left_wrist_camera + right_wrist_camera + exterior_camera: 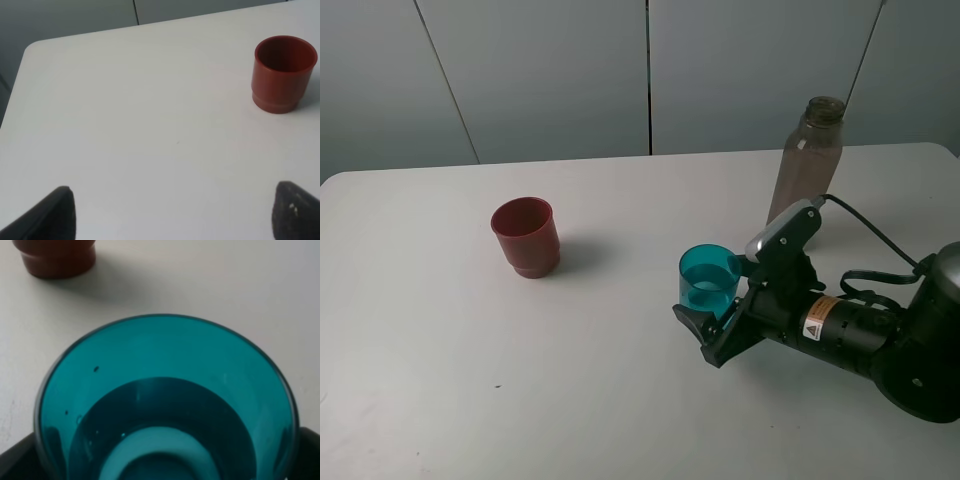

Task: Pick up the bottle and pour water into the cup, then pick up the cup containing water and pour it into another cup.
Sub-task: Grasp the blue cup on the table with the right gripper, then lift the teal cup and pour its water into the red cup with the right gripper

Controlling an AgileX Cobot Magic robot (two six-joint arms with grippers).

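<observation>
The teal see-through cup [708,279] stands on the white table with water in it, and fills the right wrist view [165,400]. My right gripper [717,297] is open, lying low with one finger on each side of the cup; I cannot tell whether the fingers [15,460] touch it. The smoky bottle [807,160] stands upright, uncapped, behind the right arm. The red cup [525,236] stands apart at the left, and also shows in the wrist views [284,72] [55,257]. My left gripper [175,215] is open over bare table, short of the red cup.
The white table [620,400] reaches to a grey panelled wall at the back. Its rounded far-left corner [30,50] shows in the left wrist view. The right arm's black body and cable [880,335] lie across the table's right front.
</observation>
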